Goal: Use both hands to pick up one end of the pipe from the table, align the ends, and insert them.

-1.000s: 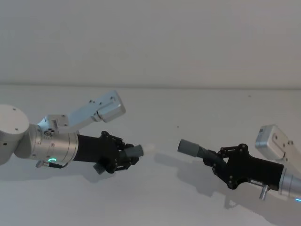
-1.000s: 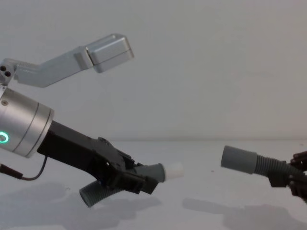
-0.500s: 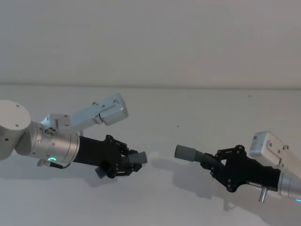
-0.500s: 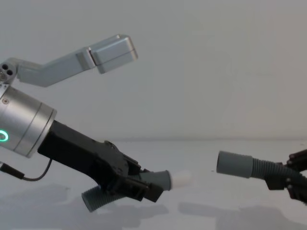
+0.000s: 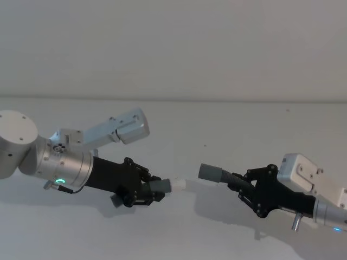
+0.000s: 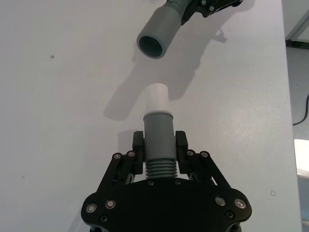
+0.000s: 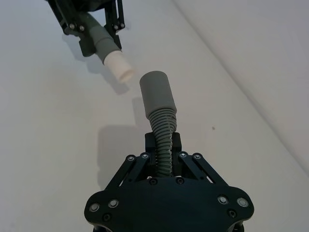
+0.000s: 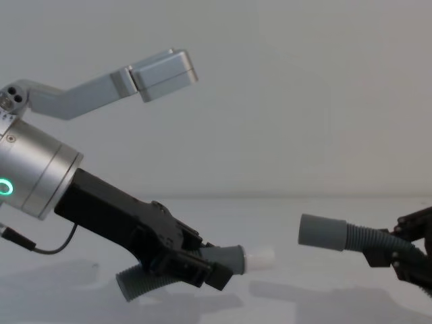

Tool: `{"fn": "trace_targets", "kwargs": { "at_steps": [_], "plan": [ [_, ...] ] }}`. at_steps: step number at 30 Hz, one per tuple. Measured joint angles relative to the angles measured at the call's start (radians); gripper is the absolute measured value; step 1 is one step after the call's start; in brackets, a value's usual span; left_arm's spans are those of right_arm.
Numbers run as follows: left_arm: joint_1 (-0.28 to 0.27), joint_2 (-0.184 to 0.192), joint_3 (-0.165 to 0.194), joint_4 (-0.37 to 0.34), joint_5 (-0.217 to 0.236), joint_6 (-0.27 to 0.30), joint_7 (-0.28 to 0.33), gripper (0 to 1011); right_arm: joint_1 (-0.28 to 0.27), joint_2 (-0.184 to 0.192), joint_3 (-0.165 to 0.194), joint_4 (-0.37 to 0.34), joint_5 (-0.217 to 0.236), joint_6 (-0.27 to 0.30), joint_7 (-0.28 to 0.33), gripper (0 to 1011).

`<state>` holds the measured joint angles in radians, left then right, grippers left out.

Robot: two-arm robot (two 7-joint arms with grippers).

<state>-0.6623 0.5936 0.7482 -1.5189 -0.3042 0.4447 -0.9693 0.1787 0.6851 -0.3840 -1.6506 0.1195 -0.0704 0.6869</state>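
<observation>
With our left pincer (image 5: pixel 149 190) clamping the white-tipped end (image 5: pixel 172 185) and right pincer (image 5: pixel 245 187) clamping the open-mouthed end (image 5: pixel 209 173) just ahead, any tilt could jam them.

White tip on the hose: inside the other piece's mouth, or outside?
Outside: white tip and open mouth sit apart, bare table showing between them.

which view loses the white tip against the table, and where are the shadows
head view: the white tip nearly melts into the white table, soft shadows lie under the left hand and right hand; left wrist view: the tip stands out, the pipe casting a grey shadow beside it; chest view: even light, no glare.
</observation>
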Motion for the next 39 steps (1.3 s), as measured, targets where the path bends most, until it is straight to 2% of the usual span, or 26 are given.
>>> {"fn": "trace_targets", "kwargs": {
  "at_steps": [20, 39],
  "plan": [
    [-0.012, 0.004, 0.01, 0.007, -0.028, 0.002, -0.008, 375, 0.015, 0.032, -0.043, 0.004, -0.02, 0.018, 0.024, 145],
    [-0.012, -0.012, 0.018, 0.029, -0.055, -0.026, 0.001, 375, 0.018, 0.049, -0.058, -0.017, 0.01, 0.04, 0.037, 145]
  ]
}}
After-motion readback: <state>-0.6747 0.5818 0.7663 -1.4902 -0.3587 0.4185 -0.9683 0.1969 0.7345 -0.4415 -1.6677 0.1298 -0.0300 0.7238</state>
